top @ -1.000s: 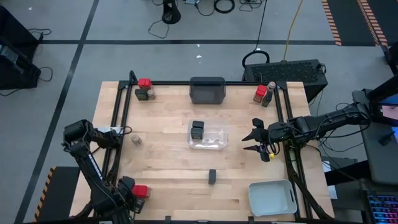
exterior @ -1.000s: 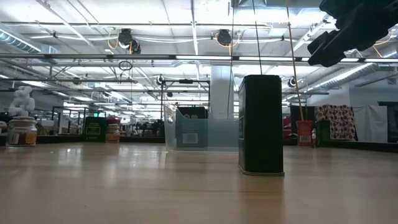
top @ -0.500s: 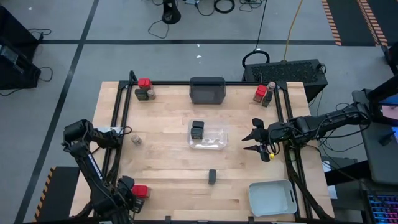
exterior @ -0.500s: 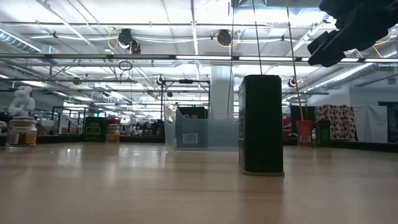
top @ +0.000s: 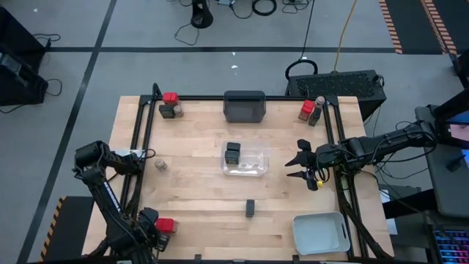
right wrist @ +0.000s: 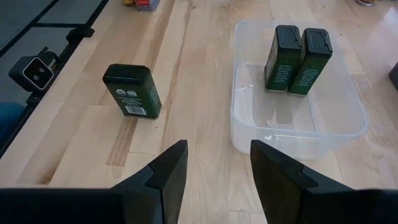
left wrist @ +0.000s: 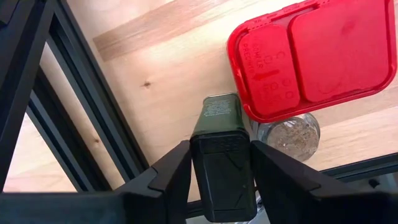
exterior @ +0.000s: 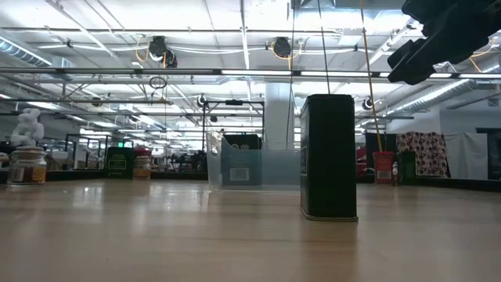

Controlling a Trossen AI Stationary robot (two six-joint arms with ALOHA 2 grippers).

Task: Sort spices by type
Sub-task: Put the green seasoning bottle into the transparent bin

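My left gripper (left wrist: 221, 148) is at the table's near-left corner (top: 149, 224), shut on a black boxy tin (left wrist: 219, 118). Beside the tin stand a red-topped container (left wrist: 317, 56) and a round clear jar (left wrist: 289, 132). My right gripper (top: 295, 162) hovers open right of the clear tray (top: 245, 160), which holds two black tins (right wrist: 295, 59). Another black tin (top: 250, 207) stands on its base near the table's near edge and shows in the low view (exterior: 329, 157). A lone jar (top: 160, 165) stands on the left side. My left gripper pinches the black tin between its two fingers at the lid end (left wrist: 221, 171), one finger (left wrist: 177, 171) on each opposite side. The fingers come from above, pointing down. The tin stays upright; whether its base rests on the table I cannot tell.
A dark grey tray (top: 244, 106) sits at the far edge, and a pale grey tray (top: 321, 232) in the near-right corner. Spice groups stand in the far-left corner (top: 170, 104) and the far-right corner (top: 311, 109). Black frame rails (left wrist: 68, 106) run close beside the left gripper.
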